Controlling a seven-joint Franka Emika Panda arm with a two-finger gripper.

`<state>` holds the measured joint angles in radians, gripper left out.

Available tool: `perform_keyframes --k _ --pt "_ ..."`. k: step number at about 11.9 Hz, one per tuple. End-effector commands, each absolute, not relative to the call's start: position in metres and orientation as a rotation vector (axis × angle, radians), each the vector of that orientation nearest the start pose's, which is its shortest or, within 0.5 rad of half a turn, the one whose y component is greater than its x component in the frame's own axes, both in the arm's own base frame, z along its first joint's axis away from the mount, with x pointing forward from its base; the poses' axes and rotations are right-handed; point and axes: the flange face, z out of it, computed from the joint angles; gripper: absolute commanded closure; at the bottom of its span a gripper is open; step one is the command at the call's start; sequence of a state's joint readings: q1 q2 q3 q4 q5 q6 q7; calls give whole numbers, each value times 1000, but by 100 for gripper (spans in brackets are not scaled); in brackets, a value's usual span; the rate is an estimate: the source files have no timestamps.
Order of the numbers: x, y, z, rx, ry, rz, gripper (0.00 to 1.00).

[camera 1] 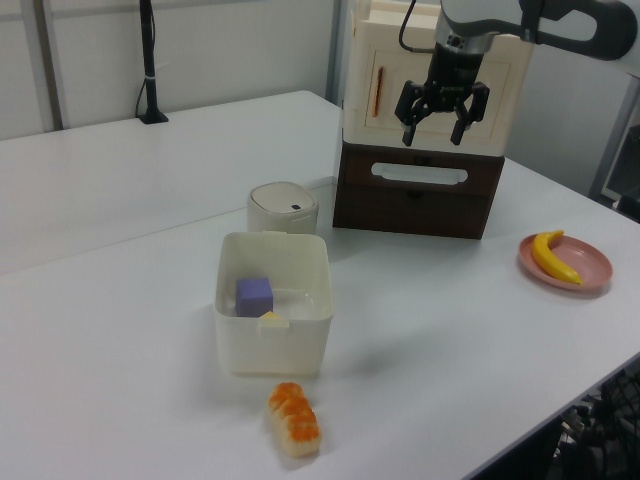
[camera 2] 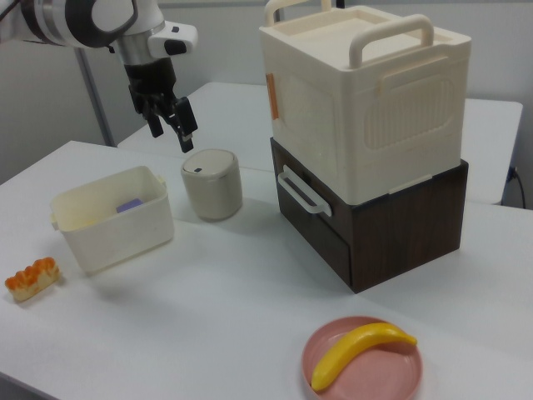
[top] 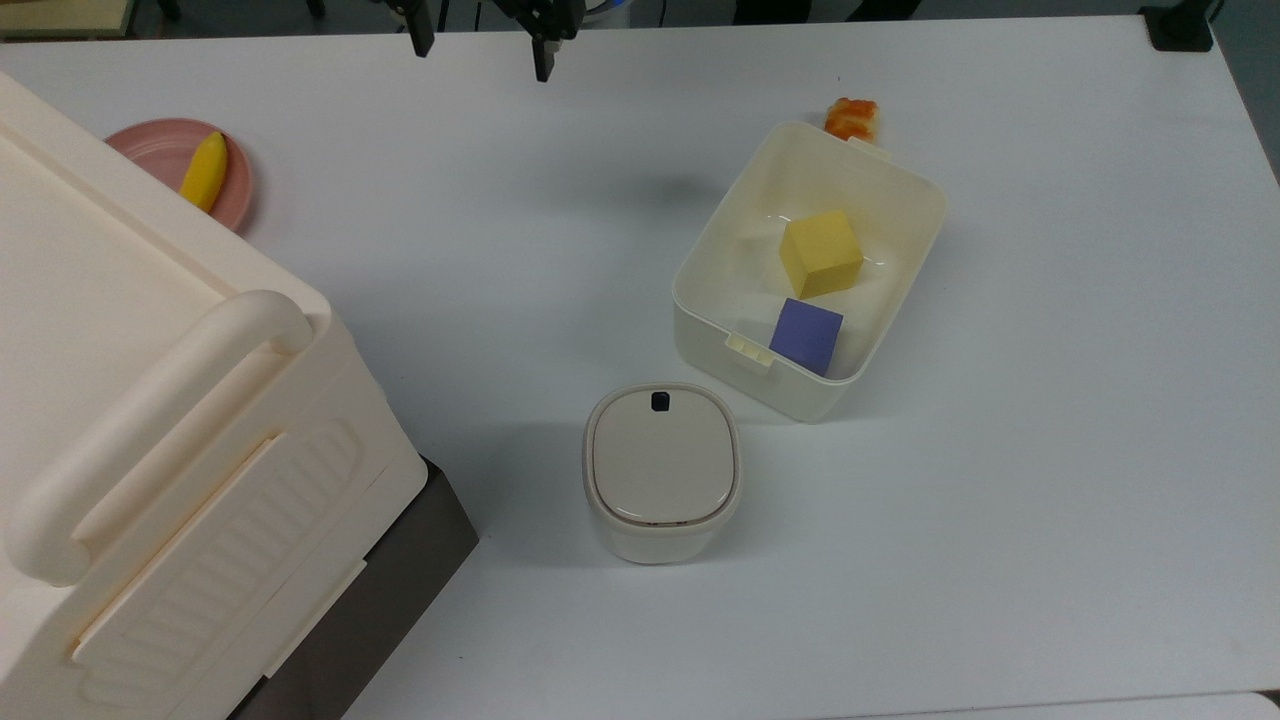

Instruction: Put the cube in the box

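Note:
The yellow cube [top: 821,253] rests inside the cream-white box [top: 760,385], beside a purple block [top: 807,335]. In the left view only a yellow sliver of the cube [camera 1: 272,315] peeks over the front wall of the box [camera 1: 270,350]. The right view has the box [camera 2: 117,233] with the purple block [camera 2: 131,205] inside. My gripper [top: 482,45] hangs open and empty, high above the table and far to the top view's left of the box. It appears in front of the crate in the left view [camera 1: 432,135] and above the lidded bin in the right view [camera 2: 171,133].
A small lidded bin [top: 661,470] stands near the box. A large ribbed crate [top: 150,400] sits on a dark brown drawer cabinet [camera 2: 375,225]. A pink plate [top: 170,150] holds a banana [top: 204,172]. A sushi piece [top: 851,116] lies just beyond the box.

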<state>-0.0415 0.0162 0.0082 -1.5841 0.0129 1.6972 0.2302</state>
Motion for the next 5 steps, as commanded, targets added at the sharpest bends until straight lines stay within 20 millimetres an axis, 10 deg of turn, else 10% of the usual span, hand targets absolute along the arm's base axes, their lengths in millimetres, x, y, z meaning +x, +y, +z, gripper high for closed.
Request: perform_keyframes --k 1,5 --pt "567 1 614 -3066 358 -105 0" --pt "567 -3 615 -3064 365 -110 0"
